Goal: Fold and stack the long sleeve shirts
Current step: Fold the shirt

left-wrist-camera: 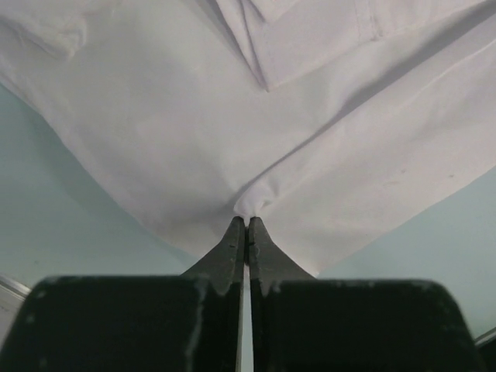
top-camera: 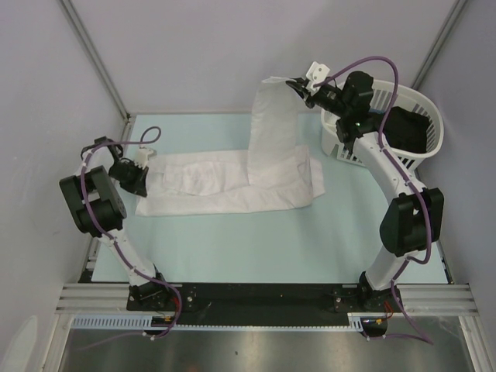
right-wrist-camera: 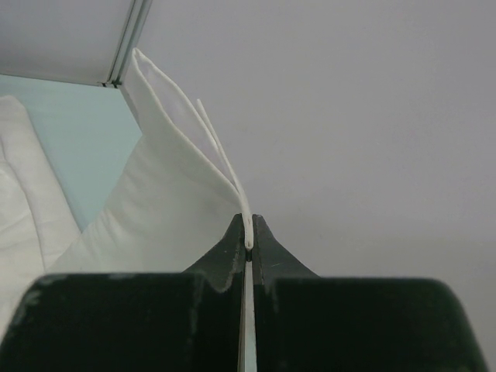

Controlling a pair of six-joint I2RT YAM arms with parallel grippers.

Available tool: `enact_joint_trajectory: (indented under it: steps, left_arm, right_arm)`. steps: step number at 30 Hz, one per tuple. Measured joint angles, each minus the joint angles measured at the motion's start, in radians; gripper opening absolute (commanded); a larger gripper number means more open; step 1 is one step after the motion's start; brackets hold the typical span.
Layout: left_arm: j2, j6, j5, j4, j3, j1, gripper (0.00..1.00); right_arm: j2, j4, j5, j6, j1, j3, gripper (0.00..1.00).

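Observation:
A white long sleeve shirt [top-camera: 205, 182] lies spread across the pale blue table. My left gripper [top-camera: 144, 167] is at the shirt's left edge, low on the table. In the left wrist view it [left-wrist-camera: 246, 225] is shut on a pinched fold of the white cloth [left-wrist-camera: 310, 116]. My right gripper [top-camera: 299, 87] is raised at the back, beside the basket. A long strip of the shirt [top-camera: 273, 132] hangs from it down to the table. In the right wrist view that gripper [right-wrist-camera: 248, 232] is shut on a thin doubled hem of the cloth [right-wrist-camera: 163, 209].
A white slatted basket [top-camera: 431, 147] stands at the back right with something dark [top-camera: 407, 128] inside. The right arm reaches up past its left side. Grey walls and metal posts close in the table [top-camera: 271, 240] on three sides.

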Motion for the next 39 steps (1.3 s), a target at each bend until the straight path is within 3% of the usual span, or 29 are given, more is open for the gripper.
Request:
enact_joint_trajectory:
  steps: [1, 2, 8, 10, 13, 14, 19, 21, 27, 33, 39]
  left_arm:
    - [0.0, -0.003, -0.005, 0.009, -0.007, 0.0, 0.17]
    - [0.0, -0.008, -0.016, 0.021, -0.018, -0.001, 0.33]
    - [-0.005, -0.058, -0.04, 0.064, -0.048, -0.003, 0.64]
    - [-0.03, -0.075, -0.002, 0.079, -0.048, -0.004, 0.69]
    - [-0.115, -0.103, 0.059, 0.103, -0.023, -0.027, 0.84]
    - [-0.153, -0.114, 0.071, 0.119, -0.002, -0.047, 0.99]
    - [-0.27, -0.225, 0.112, 0.235, 0.212, -0.223, 1.0]
    - [-0.278, -0.35, 0.145, 0.305, 0.316, -0.293, 1.0]
    - [-0.256, -0.492, 0.34, 0.367, 0.514, -0.329, 0.99]
    - [-0.252, -0.443, 0.406, 0.374, 0.524, -0.483, 0.99]
    - [-0.259, -0.375, 0.405, 0.365, 0.435, -0.644, 1.0]
  right_arm:
    - [0.0, 0.0, 0.0, -0.001, 0.0, 0.0, 0.0]
    - [0.0, 0.001, 0.0, -0.002, 0.001, -0.002, 0.0]
    - [0.0, 0.002, 0.0, -0.002, 0.011, -0.008, 0.0]
    - [0.0, 0.003, 0.0, -0.002, 0.018, -0.008, 0.0]
    - [0.002, 0.011, 0.0, 0.008, 0.035, -0.008, 0.0]
    - [0.002, 0.014, 0.0, 0.012, 0.042, -0.008, 0.0]
    - [0.019, 0.005, 0.02, 0.04, 0.11, -0.008, 0.0]
    - [0.03, -0.005, 0.048, 0.05, 0.143, -0.008, 0.0]
    - [0.069, -0.035, 0.109, 0.092, 0.218, -0.007, 0.0]
    - [0.1, -0.06, 0.151, 0.133, 0.238, -0.005, 0.0]
    - [0.103, -0.076, 0.18, 0.163, 0.245, -0.005, 0.0]
